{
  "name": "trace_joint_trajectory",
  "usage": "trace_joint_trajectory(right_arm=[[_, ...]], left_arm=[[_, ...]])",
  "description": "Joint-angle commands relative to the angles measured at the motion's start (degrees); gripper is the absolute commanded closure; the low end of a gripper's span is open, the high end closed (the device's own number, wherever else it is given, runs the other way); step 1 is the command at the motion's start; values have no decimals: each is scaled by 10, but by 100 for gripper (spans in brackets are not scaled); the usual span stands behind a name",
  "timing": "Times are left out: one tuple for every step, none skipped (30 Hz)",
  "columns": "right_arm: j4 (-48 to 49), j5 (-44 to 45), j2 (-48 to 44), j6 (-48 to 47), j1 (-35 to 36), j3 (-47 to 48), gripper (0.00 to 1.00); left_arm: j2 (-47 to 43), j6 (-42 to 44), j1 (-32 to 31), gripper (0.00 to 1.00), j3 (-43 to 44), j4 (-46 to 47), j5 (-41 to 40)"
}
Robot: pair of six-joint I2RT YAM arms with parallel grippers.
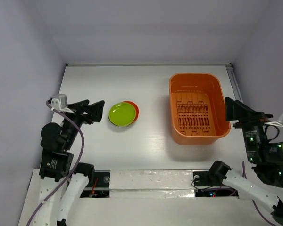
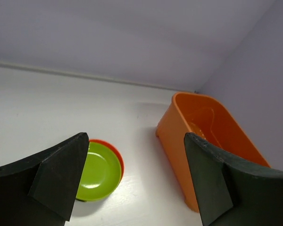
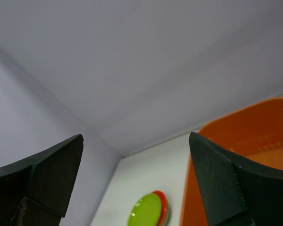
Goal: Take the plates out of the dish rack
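OK, we see the dish rack (image 1: 193, 115) bare, plates (image 1: 123, 114) stacked on the bench (image 1: 151, 141); left fingers (image 2: 61, 179) and right fingers (image 3: 217, 181) released, nothing held. We'd not call it done.

The overhead camera, fixed above and behind the two arms at the near edge, looks down on the whole table (image 1: 151, 89). The left wrist camera sits low at the table's left, facing right and far between the fingers of the left gripper (image 2: 137, 136). The right wrist camera, close beside the dish rack (image 1: 198, 108), peers left and upward past the right gripper (image 3: 136, 135). All three views share the dish rack and the stacked plates (image 1: 123, 114).
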Motion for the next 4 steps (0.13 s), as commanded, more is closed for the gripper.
trace_joint_trajectory(right_arm=[[-45, 36, 34, -1, 3, -16, 1], [-48, 34, 43, 1, 3, -13, 1], [-51, 34, 48, 2, 3, -6, 1], [-60, 36, 51, 3, 3, -2, 1]], left_arm=[[-11, 1, 3, 21, 21, 49, 12], [-15, -1, 3, 21, 15, 55, 17], [-22, -6, 3, 20, 11, 56, 21], [-23, -8, 3, 19, 11, 56, 22]])
